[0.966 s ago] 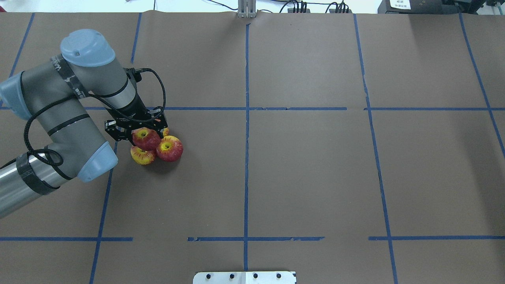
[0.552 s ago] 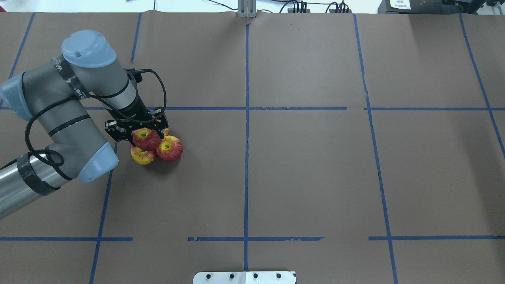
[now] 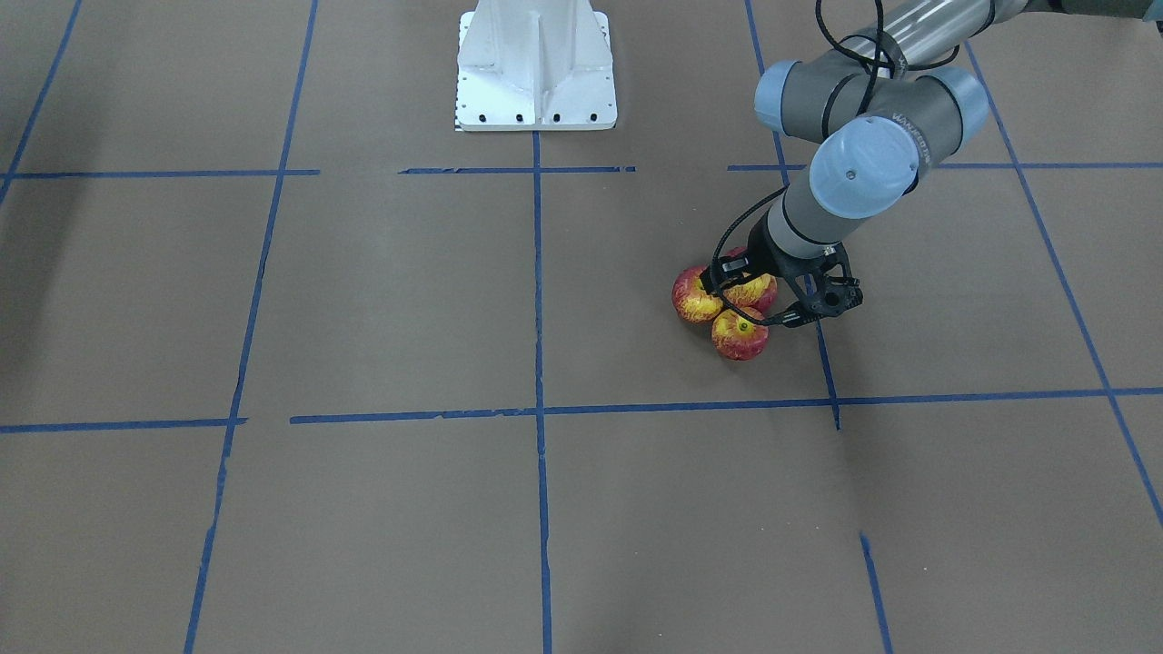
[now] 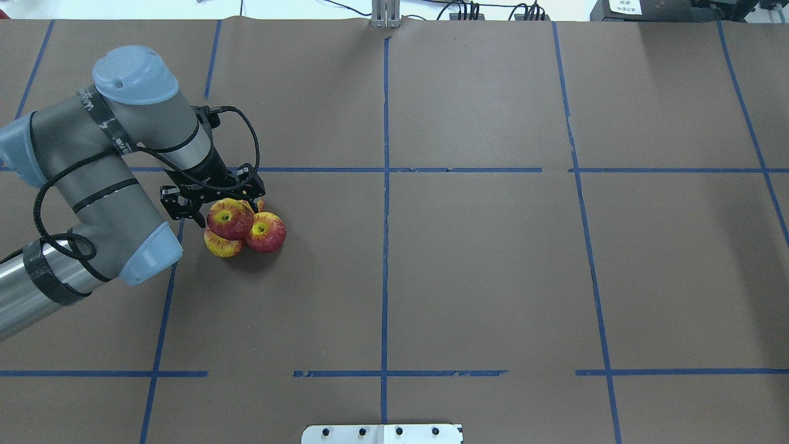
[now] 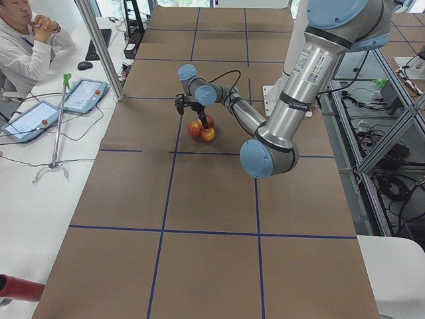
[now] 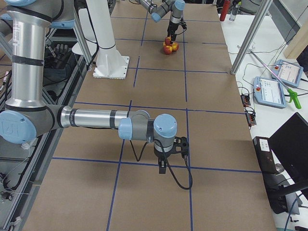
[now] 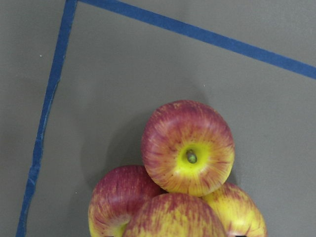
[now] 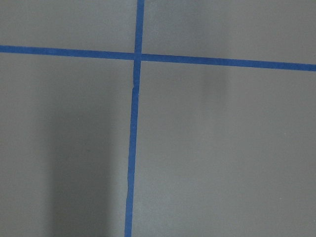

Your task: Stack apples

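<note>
Apples (image 4: 266,233), four: top one (image 4: 229,218) rests on three, rear one (image 4: 259,203) mostly hidden. My left gripper (image 4: 225,214) spread astride top one; right gripper (image 6: 163,168), open.

The brown paper sheet (image 4: 493,277) covering the table looks matt and fine-grained. The strips of blue tape (image 4: 385,246) stuck on that paper are smooth and faintly shiny. Also on the paper, the red-and-yellow streaked apples (image 7: 187,148) have smooth, waxy, softly glossy skin. The left arm's grey tubes (image 4: 154,120) look like satin metal, and its pale blue joint caps (image 4: 132,74) look like smooth plastic.
</note>
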You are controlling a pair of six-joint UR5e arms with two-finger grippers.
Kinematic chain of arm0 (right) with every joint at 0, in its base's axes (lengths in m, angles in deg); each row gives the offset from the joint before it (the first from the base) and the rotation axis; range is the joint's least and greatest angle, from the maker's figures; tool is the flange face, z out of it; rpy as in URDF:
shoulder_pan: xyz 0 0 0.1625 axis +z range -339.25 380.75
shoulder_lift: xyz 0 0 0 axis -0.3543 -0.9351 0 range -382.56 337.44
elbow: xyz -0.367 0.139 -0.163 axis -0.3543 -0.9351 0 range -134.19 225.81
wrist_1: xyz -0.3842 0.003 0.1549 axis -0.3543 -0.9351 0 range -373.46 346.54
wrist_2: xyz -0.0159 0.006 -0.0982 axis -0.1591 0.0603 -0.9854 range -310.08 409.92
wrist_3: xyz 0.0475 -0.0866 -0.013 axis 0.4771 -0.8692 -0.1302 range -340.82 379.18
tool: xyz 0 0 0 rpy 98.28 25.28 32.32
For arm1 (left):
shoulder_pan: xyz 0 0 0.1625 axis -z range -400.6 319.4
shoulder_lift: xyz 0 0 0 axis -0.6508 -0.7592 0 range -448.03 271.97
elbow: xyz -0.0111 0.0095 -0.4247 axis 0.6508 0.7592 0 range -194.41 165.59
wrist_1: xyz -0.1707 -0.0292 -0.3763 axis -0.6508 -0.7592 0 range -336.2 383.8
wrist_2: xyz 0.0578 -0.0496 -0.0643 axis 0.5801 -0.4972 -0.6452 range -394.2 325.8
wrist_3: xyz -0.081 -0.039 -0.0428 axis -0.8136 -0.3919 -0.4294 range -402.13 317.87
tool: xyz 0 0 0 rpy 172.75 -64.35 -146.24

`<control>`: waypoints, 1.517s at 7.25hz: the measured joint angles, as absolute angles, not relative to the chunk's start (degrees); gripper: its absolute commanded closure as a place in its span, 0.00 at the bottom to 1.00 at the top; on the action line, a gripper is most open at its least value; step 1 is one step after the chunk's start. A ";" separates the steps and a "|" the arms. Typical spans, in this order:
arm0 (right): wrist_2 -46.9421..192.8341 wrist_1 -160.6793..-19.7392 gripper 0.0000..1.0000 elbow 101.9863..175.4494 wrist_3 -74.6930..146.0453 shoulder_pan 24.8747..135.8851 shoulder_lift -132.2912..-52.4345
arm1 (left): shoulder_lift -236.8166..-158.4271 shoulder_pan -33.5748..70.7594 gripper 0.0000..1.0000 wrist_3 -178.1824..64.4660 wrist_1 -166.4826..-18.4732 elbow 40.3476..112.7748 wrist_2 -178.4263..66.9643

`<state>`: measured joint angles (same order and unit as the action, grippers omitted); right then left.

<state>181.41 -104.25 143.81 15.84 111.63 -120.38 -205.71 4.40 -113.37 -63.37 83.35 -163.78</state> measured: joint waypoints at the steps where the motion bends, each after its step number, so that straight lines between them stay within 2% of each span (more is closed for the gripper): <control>1: 181.41 -104.25 0.00 143.81 15.84 111.63 -120.38 | -205.48 5.76 0.00 -113.30 -60.83 86.18 -163.77; 3: 181.41 -104.25 0.00 143.81 15.83 111.63 -120.38 | -205.18 10.33 0.00 -110.77 -56.30 92.40 -163.42; 5: 181.41 -104.25 0.00 143.81 15.84 111.63 -120.38 | -200.43 15.20 0.00 -98.67 -55.75 93.46 -163.15; 9: 181.43 -104.25 0.00 143.81 15.83 111.63 -120.38 | -185.69 35.78 0.00 -59.87 -56.17 88.80 -166.65; 11: 181.41 -104.25 0.00 143.81 15.84 111.63 -120.38 | -182.01 46.46 0.00 -38.39 -56.16 81.32 -167.08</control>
